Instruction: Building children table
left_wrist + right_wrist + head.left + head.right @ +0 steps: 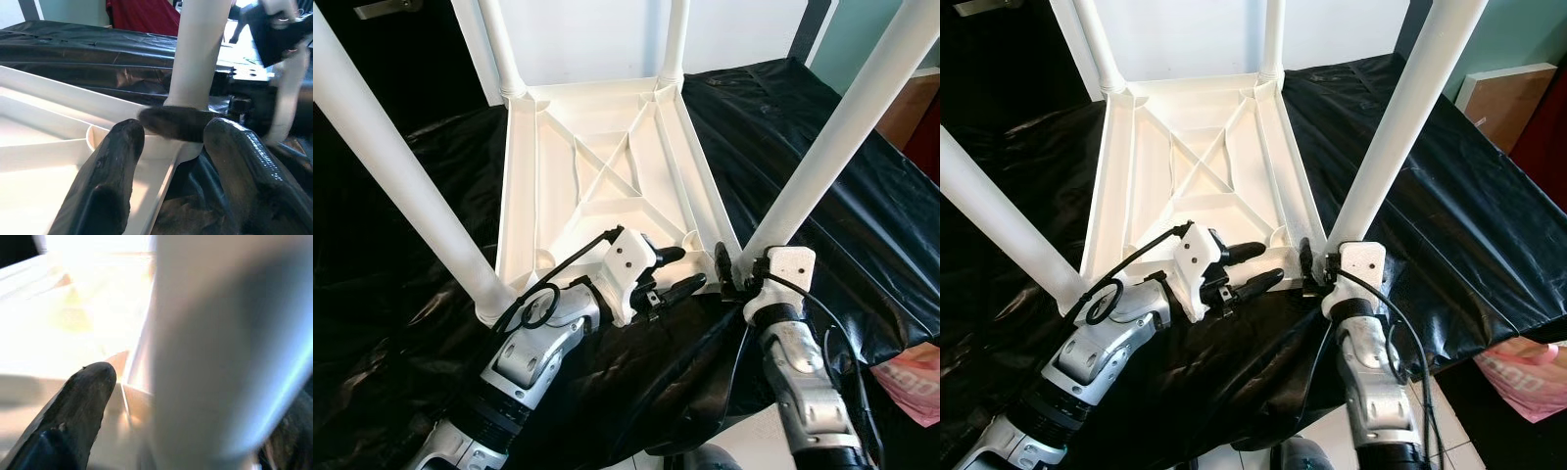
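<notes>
Children's table [607,186]: white plastic, lying upside down on a surface covered in black sheeting [822,166], its ribbed underside facing up, directly ahead of both pincers.

Legs: four white tubes are standing up from the corners; the near right leg [832,147] is rising beside the right pincer, the near left leg [401,186] is standing out past the left arm's elbow side, and the two far legs [675,39] are at the table's far end, well away from both pincers.

Left pincer [677,271]: hovering at the table's near edge, its two black fingers [112,176] spread apart and holding nothing; in the left wrist view the fingertips are framing the corner socket and the base of the near right leg, with the right pincer just beyond.

Right pincer [732,274]: sitting at the foot of the near right leg, at the table's near right corner; the right wrist view is showing one black finger [78,406] on one side of the white tube and a dark shape on the other side, so the fingers are bracketing the leg, but I cannot tell whether they are pressing on it.

Pincers to each other: close together, the left one's tips pointing toward the right one, the right one's tips pointing toward the table's far end.

Pink package [911,382]: lying low, off to the outer side of the right arm.
</notes>
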Controlling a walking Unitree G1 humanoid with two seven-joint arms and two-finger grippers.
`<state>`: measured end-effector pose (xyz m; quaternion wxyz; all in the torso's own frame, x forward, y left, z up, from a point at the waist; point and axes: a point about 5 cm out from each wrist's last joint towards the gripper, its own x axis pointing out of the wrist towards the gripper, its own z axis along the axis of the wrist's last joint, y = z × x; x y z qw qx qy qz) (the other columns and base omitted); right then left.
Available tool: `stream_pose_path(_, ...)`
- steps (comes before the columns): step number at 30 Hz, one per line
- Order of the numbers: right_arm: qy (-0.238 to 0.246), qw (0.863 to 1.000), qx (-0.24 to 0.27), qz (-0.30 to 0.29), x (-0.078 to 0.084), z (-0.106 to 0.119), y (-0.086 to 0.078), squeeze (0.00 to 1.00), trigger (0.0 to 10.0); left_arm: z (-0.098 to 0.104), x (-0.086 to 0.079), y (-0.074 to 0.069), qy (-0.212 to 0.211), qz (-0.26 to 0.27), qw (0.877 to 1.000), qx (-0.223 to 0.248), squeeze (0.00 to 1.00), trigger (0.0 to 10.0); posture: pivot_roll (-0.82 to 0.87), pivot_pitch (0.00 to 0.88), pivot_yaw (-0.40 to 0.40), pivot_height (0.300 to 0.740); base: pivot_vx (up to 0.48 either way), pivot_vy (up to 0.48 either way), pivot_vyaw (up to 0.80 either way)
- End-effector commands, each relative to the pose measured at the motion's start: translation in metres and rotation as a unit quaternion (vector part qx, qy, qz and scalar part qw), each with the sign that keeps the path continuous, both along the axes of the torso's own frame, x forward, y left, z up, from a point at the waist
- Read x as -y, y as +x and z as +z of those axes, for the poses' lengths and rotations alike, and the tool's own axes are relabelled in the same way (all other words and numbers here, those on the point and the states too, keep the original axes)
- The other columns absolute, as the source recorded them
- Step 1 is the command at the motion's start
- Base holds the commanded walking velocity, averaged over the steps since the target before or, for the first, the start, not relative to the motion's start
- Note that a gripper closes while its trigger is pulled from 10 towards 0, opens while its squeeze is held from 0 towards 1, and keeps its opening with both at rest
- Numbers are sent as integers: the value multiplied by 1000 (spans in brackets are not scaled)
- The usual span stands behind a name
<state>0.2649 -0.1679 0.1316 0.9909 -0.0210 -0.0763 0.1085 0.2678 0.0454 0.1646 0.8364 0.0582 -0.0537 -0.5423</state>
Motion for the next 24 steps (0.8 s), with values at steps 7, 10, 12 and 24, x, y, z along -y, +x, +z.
stream_pose_path(7, -49, 992, 1, 112, 10, 8, 7, 0, 10000, 1, 3, -4, 12, -52, 999, 6, 0, 10000, -35, 88, -22, 740, 0, 0, 0)
stream_pose_path(10, -59, 990, 0, 125, 11, 9, 13, 0, 10000, 1, 3, -3, 11, -52, 999, 8, 0, 10000, -33, 86, -21, 740, 0, 0, 0)
stream_pose_path(12, -59, 990, 0, 125, 11, 9, 13, 0, 10000, 1, 3, -3, 11, -52, 999, 8, 0, 10000, -33, 86, -21, 740, 0, 0, 0)
stream_pose_path(24, -83, 983, -16, 164, 9, 2, 24, 0, 0, 2, -1, -3, 13, -42, 999, 11, 0, 10000, -3, 85, -36, 740, 0, 0, 0)
